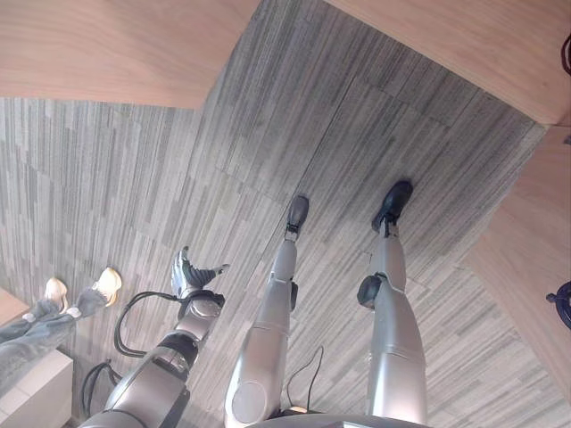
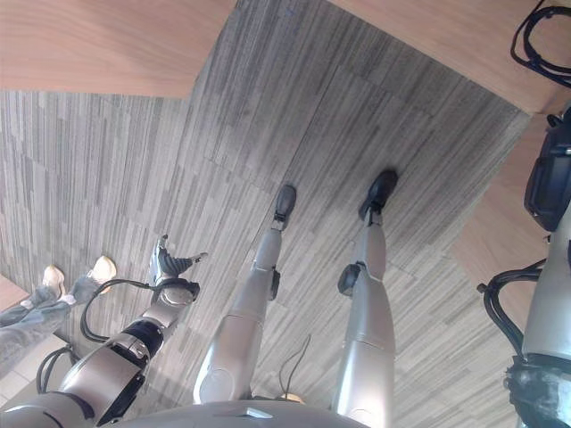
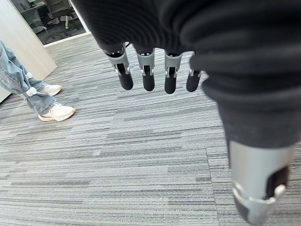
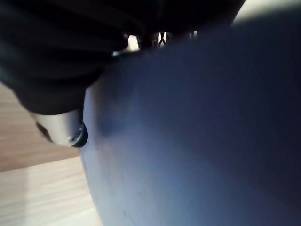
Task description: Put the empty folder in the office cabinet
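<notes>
1. Grey striped carpet floor (image 1: 294, 116) runs between pale wood-grain panels (image 1: 107, 45) at the far left and right.
2. In its wrist view the right hand (image 4: 56, 127) lies against a smooth blue folder (image 4: 197, 141), thumb on its face over pale wood; the fingers are hidden behind it, so I cannot tell the grip.
3. Left hand (image 3: 148, 75) hangs low on the left, fingers straight, holding nothing.
4. A person's jeans and pale shoes (image 3: 56, 112) stand at near left.
5. Probably carrying: keep the folder level and steady, and turn away from the person.
</notes>
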Robot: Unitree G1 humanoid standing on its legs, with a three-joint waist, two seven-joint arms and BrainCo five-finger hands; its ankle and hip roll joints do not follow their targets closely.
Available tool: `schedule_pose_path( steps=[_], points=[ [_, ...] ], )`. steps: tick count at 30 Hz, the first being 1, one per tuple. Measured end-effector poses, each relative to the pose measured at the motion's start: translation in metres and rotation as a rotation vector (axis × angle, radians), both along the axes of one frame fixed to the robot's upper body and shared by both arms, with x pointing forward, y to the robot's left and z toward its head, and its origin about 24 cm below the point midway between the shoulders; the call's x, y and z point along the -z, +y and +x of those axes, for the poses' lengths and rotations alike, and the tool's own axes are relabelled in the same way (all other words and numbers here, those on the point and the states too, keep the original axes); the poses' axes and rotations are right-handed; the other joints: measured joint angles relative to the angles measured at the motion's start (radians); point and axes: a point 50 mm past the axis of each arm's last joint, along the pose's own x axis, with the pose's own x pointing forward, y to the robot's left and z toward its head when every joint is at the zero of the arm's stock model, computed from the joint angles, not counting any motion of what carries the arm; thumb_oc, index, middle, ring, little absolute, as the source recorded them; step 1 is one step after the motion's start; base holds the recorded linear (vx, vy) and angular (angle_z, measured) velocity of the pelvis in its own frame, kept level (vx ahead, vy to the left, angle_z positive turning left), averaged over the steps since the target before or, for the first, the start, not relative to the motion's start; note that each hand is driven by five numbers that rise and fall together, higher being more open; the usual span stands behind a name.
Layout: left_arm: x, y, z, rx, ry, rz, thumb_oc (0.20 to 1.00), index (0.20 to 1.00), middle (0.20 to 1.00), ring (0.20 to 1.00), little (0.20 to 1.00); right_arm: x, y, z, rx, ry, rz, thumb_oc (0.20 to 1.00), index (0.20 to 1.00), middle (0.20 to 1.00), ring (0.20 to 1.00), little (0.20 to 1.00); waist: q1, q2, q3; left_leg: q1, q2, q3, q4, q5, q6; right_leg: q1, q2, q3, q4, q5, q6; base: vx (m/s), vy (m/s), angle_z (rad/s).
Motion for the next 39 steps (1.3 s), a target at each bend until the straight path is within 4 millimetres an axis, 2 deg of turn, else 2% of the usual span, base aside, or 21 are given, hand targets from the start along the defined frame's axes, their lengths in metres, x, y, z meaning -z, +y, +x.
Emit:
schedule_pose_path(
  steps=[5, 12, 27, 28, 29, 33, 39],
  points=[
    [0.001, -0.001, 0.0, 0.014, 0.01, -0.011, 1.0, 1.0, 1.0, 1.0, 1.0, -0.002, 0.007, 0.006, -0.051, 0.013, -0.108, 1.0, 1.0, 1.0, 1.0, 1.0, -0.019, -0.004, -0.002, 0.001, 0.0, 0.001, 0.0, 0.0, 0.0, 0.0, 0.0, 0.003, 0.0, 0.0, 0.0, 0.0, 0.0, 0.0],
    [0.001, -0.002, 0.001, 0.026, 0.023, -0.005, 1.0, 1.0, 1.0, 1.0, 1.0, 0.006, -0.001, 0.005, -0.021, 0.086, -0.025, 1.0, 1.0, 1.0, 1.0, 1.0, -0.051, -0.027, -0.001, 0.004, 0.0, 0.007, 0.0, 0.0, 0.0, 0.001, 0.002, 0.006, 0.0, 0.002, -0.001, 0.0, 0.0, 0.0],
    [-0.015, -0.008, 0.021, 0.035, -0.026, -0.013, 1.0, 1.0, 1.0, 1.0, 1.0, 0.018, 0.002, 0.012, -0.036, 0.195, -0.034, 1.0, 1.0, 1.0, 1.0, 1.0, -0.078, -0.032, -0.002, 0.01, 0.001, 0.02, 0.0, -0.001, -0.001, 0.001, 0.004, 0.017, 0.0, 0.009, -0.007, 0.0, 0.0, 0.0],
    [-0.016, -0.008, 0.022, 0.035, -0.027, -0.013, 1.0, 1.0, 1.0, 1.0, 1.0, 0.019, 0.001, 0.012, -0.033, 0.203, -0.028, 0.545, 0.545, 0.545, 0.545, 0.545, -0.082, -0.034, -0.002, 0.011, 0.001, 0.021, 0.0, -0.001, -0.001, 0.001, 0.004, 0.019, 0.0, 0.007, -0.005, 0.0, 0.0, 0.0],
    [-0.015, -0.008, 0.022, 0.034, -0.025, -0.013, 1.0, 1.0, 1.0, 1.0, 1.0, 0.02, 0.001, 0.012, -0.032, 0.208, -0.027, 0.2, 0.2, 0.2, 0.2, 0.2, -0.085, -0.034, -0.002, 0.011, 0.001, 0.021, 0.0, -0.001, -0.001, 0.001, 0.004, 0.019, 0.0, 0.007, -0.005, 0.0, 0.0, 0.0],
    [-0.015, -0.006, 0.021, 0.031, -0.022, -0.009, 1.0, 1.0, 1.0, 1.0, 1.0, 0.023, 0.009, 0.017, -0.049, 0.238, -0.04, 0.2, 0.2, 0.2, 0.2, 0.2, -0.1, -0.04, -0.002, 0.011, 0.001, 0.026, 0.005, -0.008, -0.004, 0.001, 0.005, 0.021, 0.0, 0.003, -0.003, 0.0, 0.002, -0.02],
    [-0.015, -0.006, 0.021, 0.032, -0.024, -0.011, 1.0, 1.0, 1.0, 1.0, 1.0, 0.025, 0.011, 0.019, -0.057, 0.25, -0.032, 0.2, 0.2, 0.2, 0.2, 0.2, -0.097, -0.051, -0.003, 0.014, 0.002, 0.031, 0.009, -0.01, -0.006, 0.001, 0.009, 0.027, 0.0, 0.017, -0.012, -0.03, 0.008, -0.02]
  ],
)
